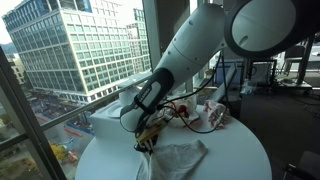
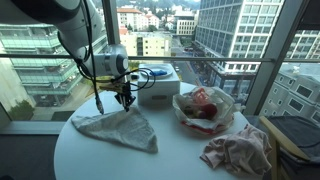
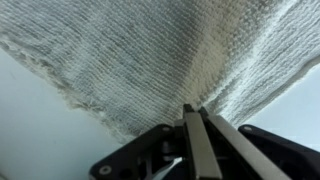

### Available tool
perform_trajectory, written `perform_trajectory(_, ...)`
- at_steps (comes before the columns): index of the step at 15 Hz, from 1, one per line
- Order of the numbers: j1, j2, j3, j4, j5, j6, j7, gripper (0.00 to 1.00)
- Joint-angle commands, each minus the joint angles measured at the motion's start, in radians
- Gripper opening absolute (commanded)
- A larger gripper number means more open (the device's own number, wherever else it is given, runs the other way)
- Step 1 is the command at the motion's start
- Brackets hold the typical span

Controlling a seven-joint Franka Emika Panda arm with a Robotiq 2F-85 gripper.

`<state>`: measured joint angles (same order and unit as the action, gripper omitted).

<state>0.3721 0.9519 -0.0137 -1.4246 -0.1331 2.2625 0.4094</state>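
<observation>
One grey cloth (image 2: 120,130) lies below pincer (image 2: 126,102), edge pinched between tips

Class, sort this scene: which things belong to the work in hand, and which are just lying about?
In hand: fingers, closed on the grey woven cloth.
Lying about: crumpled pinkish cloth; clear bag with red contents; white box.
</observation>
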Motion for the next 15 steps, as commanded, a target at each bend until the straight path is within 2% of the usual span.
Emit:
perform_trajectory(1,-0.015,-0.106,-0.015,-0.102,0.009,-0.062,0.019,0.03)
perform_trajectory(5,-0.048,-0.172,-0.048,-0.18,0.009,-0.197,0.061,0.02)
perform_trajectory(7,-0.089,-0.201,-0.041,-0.221,0.041,-0.284,0.065,0.02)
perform_trajectory(11,-0.17,-0.227,-0.024,-0.289,0.149,-0.397,0.068,0.02)
perform_trajectory(15,-0.213,-0.254,-0.009,-0.355,0.268,-0.537,0.077,0.01)
